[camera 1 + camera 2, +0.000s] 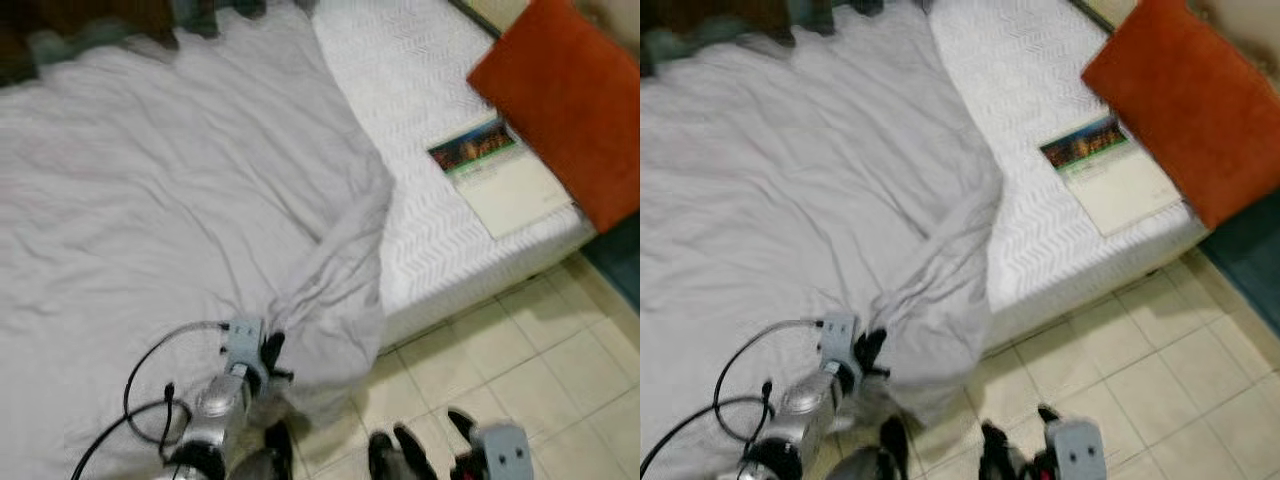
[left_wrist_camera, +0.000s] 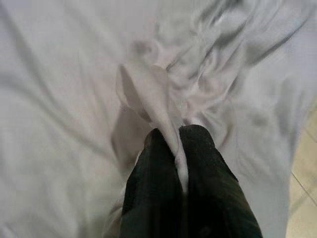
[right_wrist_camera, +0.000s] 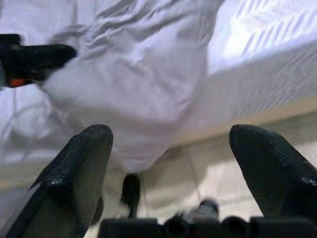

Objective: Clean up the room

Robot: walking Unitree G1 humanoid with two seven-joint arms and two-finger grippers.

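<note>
Beige floor tiles (image 1: pixel 520 370) border a bed (image 1: pixel 440 250) whose grey sheet (image 1: pixel 150 200) hangs off the near edge. Left pincer (image 2: pixel 179 148) is clamped on a sheet fold there. Right pincer (image 3: pixel 171 163) hovers wide apart above the tiles, holding nothing. A book (image 1: pixel 497 172) lies beside an orange pillow (image 1: pixel 570 100).

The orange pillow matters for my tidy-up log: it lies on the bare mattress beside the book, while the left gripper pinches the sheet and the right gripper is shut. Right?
One slip: the right gripper is open, its fingers spread wide in the right wrist view. The orange pillow, book, mattress and the left gripper pinching the sheet are as stated.
</note>
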